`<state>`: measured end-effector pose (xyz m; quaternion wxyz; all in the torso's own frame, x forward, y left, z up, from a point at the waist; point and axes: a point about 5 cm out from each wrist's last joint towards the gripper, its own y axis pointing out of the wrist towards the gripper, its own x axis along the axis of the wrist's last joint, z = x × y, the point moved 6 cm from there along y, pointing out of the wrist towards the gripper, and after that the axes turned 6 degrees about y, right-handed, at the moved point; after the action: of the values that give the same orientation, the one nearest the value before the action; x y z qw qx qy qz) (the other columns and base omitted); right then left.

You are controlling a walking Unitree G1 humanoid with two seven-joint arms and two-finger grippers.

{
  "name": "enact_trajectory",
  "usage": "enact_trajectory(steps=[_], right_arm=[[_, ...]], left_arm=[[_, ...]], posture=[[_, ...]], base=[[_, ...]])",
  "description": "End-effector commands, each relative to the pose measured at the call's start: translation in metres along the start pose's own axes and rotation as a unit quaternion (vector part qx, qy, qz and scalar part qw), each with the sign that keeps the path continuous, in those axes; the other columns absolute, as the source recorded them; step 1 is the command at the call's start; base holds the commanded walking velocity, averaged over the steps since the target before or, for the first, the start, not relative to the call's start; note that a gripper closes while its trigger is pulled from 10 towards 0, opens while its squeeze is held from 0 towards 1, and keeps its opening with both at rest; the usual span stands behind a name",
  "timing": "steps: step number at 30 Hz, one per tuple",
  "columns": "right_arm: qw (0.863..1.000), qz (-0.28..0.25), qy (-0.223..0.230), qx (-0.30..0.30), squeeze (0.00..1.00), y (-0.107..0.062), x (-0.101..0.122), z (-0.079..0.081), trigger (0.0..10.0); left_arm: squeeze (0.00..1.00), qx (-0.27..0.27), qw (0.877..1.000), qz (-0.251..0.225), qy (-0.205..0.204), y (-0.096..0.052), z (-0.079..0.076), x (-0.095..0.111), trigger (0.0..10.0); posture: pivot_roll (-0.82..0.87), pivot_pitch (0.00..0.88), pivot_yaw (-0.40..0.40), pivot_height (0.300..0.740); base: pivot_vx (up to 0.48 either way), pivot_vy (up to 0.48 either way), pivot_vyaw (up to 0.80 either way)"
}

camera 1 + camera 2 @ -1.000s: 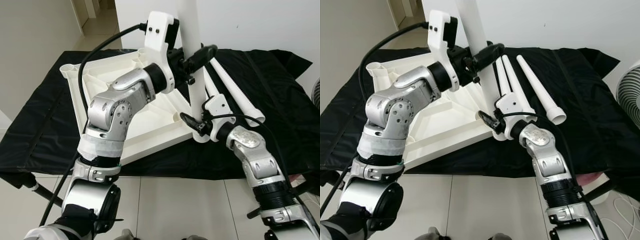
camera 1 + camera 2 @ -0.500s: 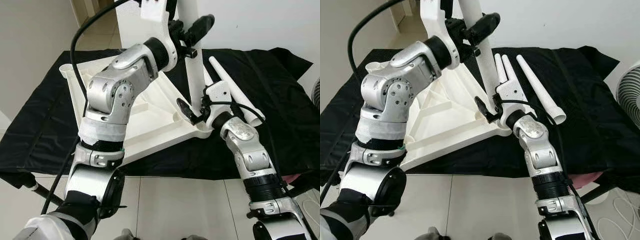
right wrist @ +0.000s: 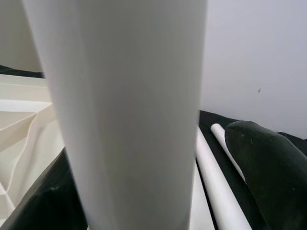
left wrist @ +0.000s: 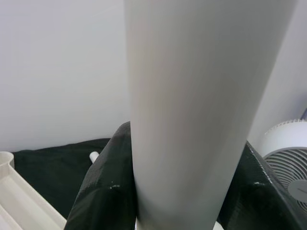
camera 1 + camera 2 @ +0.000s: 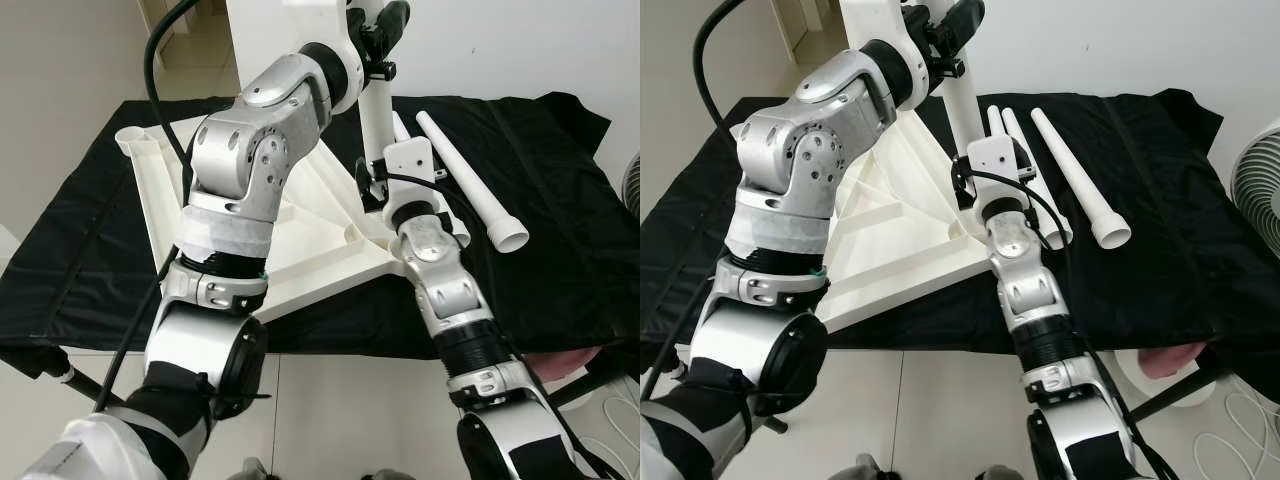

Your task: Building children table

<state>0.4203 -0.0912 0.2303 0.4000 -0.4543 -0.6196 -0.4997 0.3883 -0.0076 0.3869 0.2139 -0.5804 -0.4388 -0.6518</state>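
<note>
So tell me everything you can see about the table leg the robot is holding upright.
The upright leg is a smooth, plain white tube, plastic by the look of it, standing nearly vertical at the near right corner of the upturned white tabletop. The left hand grips it high up, the right hand is open around it low down, near the corner. Its top runs out of frame. Three more legs lie on the black cloth beside it.

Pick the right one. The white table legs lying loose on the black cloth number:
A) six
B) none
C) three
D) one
C: three white legs lie side by side on the black cloth, to the right of the upside-down tabletop, while a fourth leg stands upright at the tabletop's corner, gripped high by the left gripper, with the right gripper open around it low down.
</note>
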Motion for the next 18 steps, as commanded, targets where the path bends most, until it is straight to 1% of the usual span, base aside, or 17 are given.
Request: enact_trajectory(steps=[1,3,5,8,10,12,15,17,18], right_arm=[[1.000,-0.005,0.001,-0.009,0.00,0.003,0.002,0.002,10.0],[1.000,-0.005,0.001,-0.009,0.00,0.003,0.002,0.002,10.0],[1.000,0.003,0.005,-0.026,0.00,0.008,-0.002,0.009,10.0],[1.000,0.004,0.003,-0.031,0.00,0.009,-0.002,0.013,10.0],[0.999,0.007,-0.002,-0.036,0.00,0.011,-0.004,0.019,10.0],[0.999,0.007,-0.002,-0.036,0.00,0.011,-0.004,0.019,10.0],[0.999,0.002,-0.011,-0.040,0.00,0.012,-0.003,0.024,10.0],[0.999,0.001,-0.012,-0.044,0.00,0.013,-0.003,0.023,10.0],[0.999,-0.003,-0.013,-0.046,0.00,0.014,-0.001,0.023,6.6]], left_arm=[[0.00,0.026,1.000,-0.009,0.004,0.002,0.004,0.009,10.0],[0.00,0.026,1.000,-0.009,0.004,0.002,0.004,0.009,10.0],[0.00,0.029,1.000,-0.010,0.001,0.005,0.001,0.012,10.0],[0.00,0.030,0.999,-0.011,0.000,0.006,-0.001,0.014,10.0],[0.00,0.028,0.999,-0.016,0.000,0.008,-0.005,0.019,10.0],[0.00,0.028,0.999,-0.016,0.000,0.008,-0.005,0.019,10.0],[0.00,0.024,1.000,-0.020,-0.003,0.008,-0.010,0.023,10.0],[0.00,0.023,1.000,-0.020,-0.003,0.008,-0.011,0.023,10.0],[0.00,0.023,1.000,-0.019,-0.003,0.008,-0.012,0.023,10.0]], posture=[[-0.15,0.014,0.077,0.740],[-0.15,0.014,0.077,0.740],[-0.14,0.013,0.075,0.740],[-0.14,0.013,0.075,0.740],[-0.14,0.013,0.075,0.740],[-0.14,0.013,0.075,0.740],[-0.14,0.013,0.075,0.740],[-0.14,0.013,0.075,0.740],[-0.14,0.013,0.075,0.740]], base=[[0.000,0.000,0.00],[0.000,0.000,0.00],[0.000,0.000,0.00],[0.000,0.000,0.00],[0.000,0.000,0.00],[0.000,0.000,0.00],[0.000,0.000,0.00],[0.000,0.000,0.00],[0.000,0.000,0.00]])
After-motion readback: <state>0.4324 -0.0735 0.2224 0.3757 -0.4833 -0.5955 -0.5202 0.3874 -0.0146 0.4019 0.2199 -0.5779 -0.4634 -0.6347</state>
